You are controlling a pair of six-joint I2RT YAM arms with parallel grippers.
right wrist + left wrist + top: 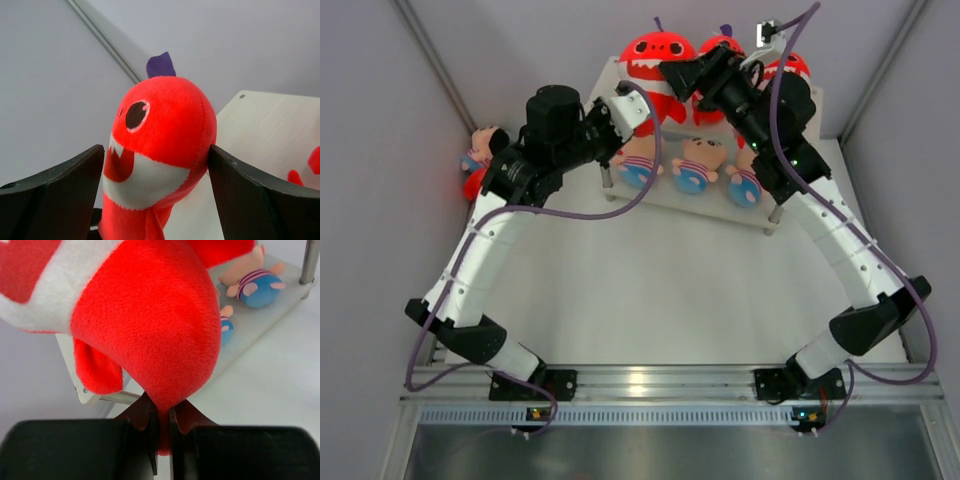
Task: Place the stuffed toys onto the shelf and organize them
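Shark (165, 125) on top of the shelf (260, 125) looks mid-straightening: left fingers (142, 412) pinch its bottom edge, right fingers (65, 185) gape wide around its head, so next is probably nudging it square, gently.

A white table (650, 290) between pale grey walls (365, 200) (a silver rail (660, 381) along its near edge).

4 dolls (700, 165), approx. 4 sharks (655, 60), 1 shelf (715, 207)
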